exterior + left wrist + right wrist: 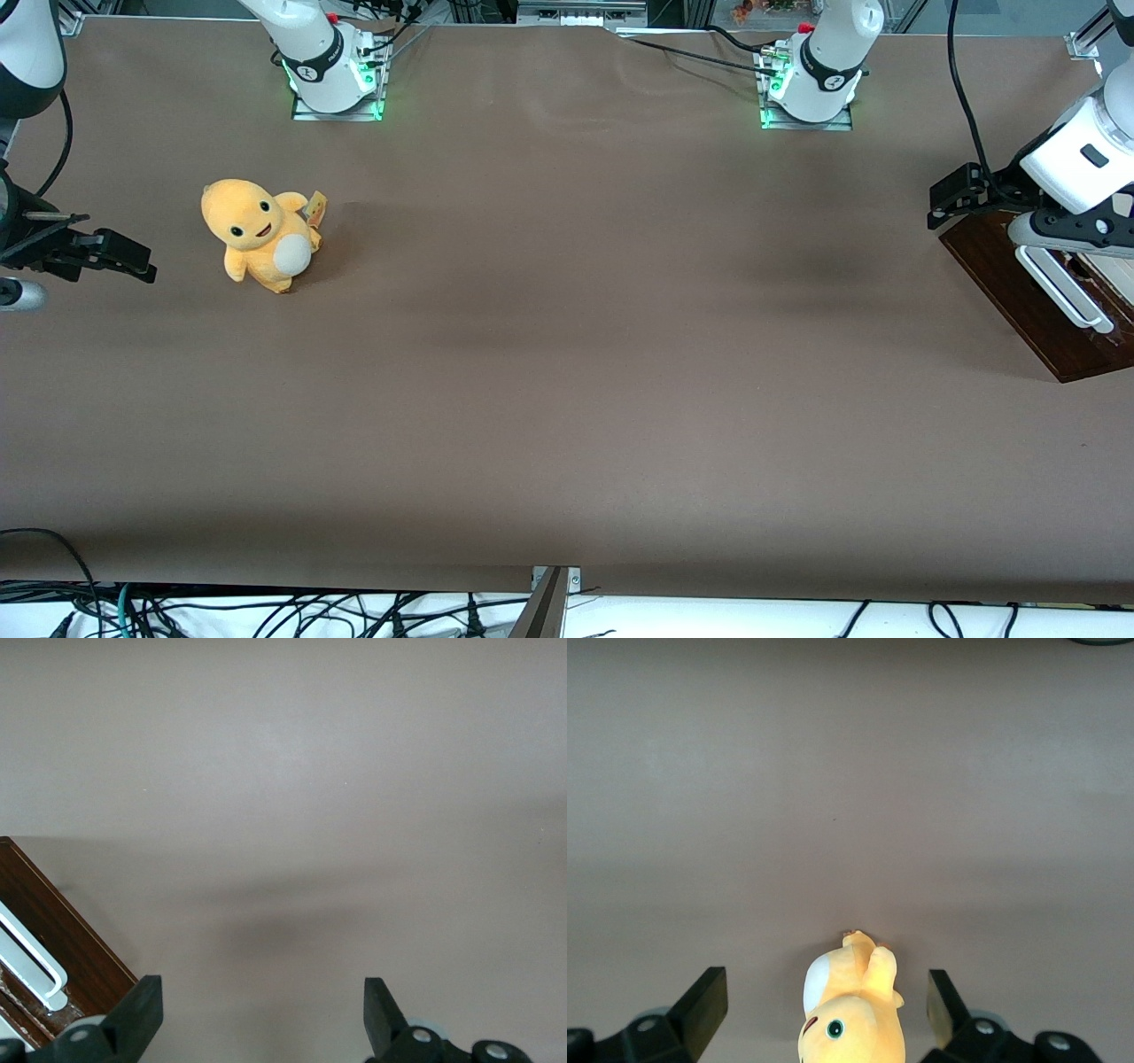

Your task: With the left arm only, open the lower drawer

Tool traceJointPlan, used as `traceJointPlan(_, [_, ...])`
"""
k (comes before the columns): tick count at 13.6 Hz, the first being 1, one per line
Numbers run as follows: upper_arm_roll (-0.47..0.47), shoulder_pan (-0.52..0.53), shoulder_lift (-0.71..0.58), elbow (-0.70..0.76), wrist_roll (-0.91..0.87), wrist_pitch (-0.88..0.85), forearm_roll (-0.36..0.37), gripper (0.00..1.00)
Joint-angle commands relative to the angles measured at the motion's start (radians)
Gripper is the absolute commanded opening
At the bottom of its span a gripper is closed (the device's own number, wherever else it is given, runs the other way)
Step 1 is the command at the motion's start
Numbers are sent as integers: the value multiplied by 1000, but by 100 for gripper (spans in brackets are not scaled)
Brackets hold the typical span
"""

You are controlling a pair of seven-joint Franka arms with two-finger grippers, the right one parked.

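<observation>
The lower drawer [1019,292] shows its dark brown front panel at the working arm's end of the table, partly cut off by the picture's edge. A long white bar handle [1059,288] runs along that panel. My left arm's black gripper [948,199] hovers above the table just in front of the panel's corner, farther from the front camera than the handle. In the left wrist view the gripper [263,997] is open, with only bare table between its fingers [142,1005]. The brown panel [66,939] and the handle [31,961] lie beside one finger, untouched.
A yellow plush toy [261,232] stands toward the parked arm's end of the table and also shows in the right wrist view [850,1010]. Two arm bases [337,71] [811,80] are bolted along the table's edge farthest from the front camera. Brown tabletop [567,354] lies between toy and drawer.
</observation>
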Motion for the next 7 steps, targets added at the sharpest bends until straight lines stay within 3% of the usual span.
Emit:
traceJointPlan(1, [-2,-5,-5,-3,-1,-8,-11,100])
traceJointPlan(7, [4,3,96,-3,-16,-14,-10,100])
